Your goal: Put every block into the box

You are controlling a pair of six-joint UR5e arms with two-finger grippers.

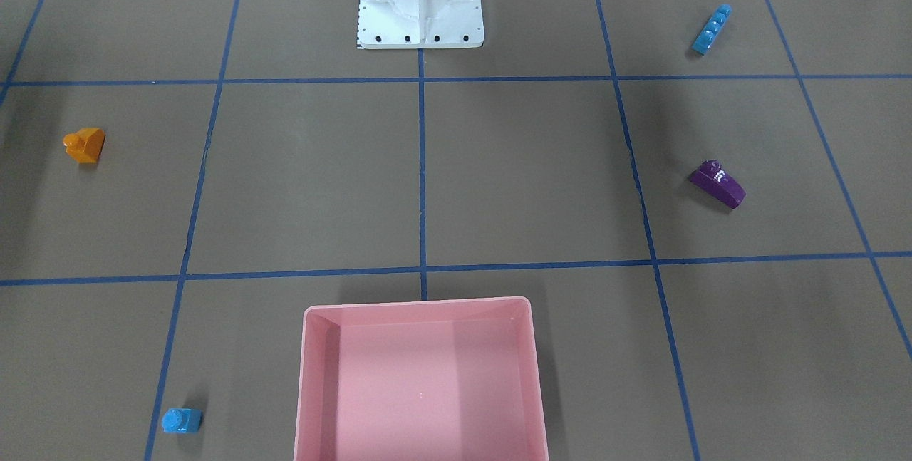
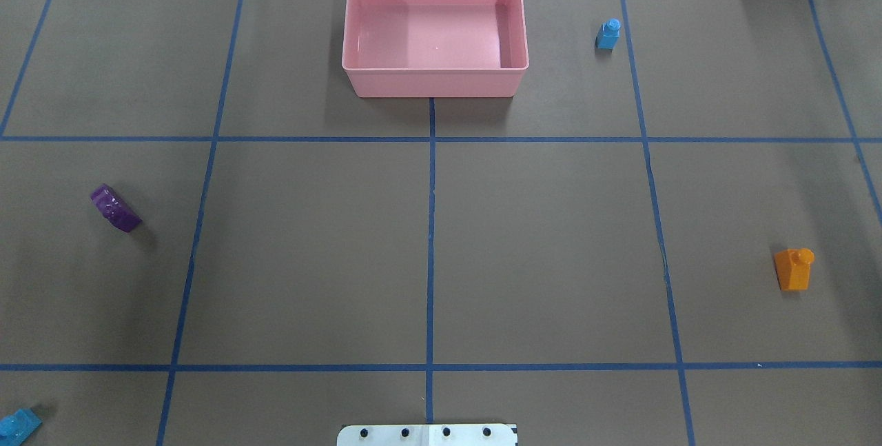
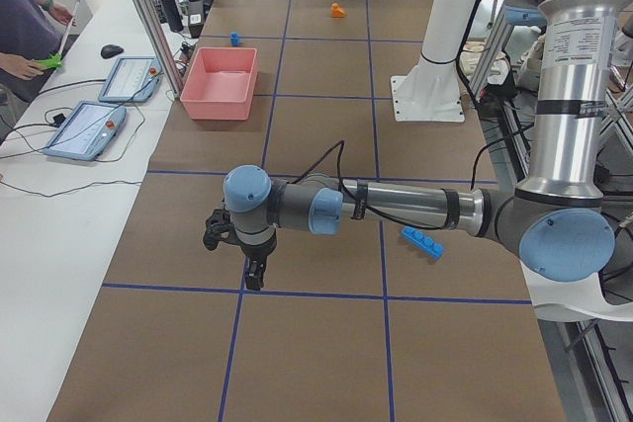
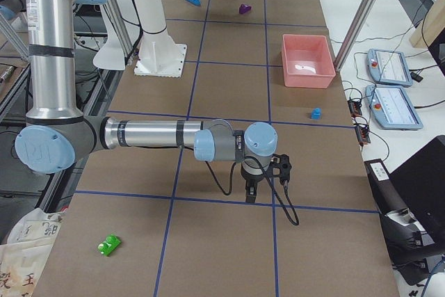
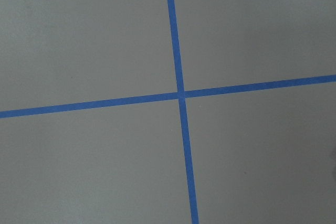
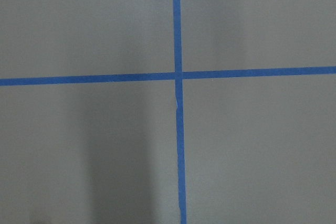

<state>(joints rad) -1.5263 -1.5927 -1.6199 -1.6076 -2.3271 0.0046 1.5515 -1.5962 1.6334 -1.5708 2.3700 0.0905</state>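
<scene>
Blocks [image 1: 85,144] [image 1: 182,421] [image 1: 711,30] [image 1: 717,184] [image 4: 108,245] five, all outside, box [image 1: 313,375] one

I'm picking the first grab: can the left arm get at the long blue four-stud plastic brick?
Probably yes: the long blue four-stud brick lies alone on that arm's side, nothing touching or covering it, and the left gripper hangs close by.
</scene>
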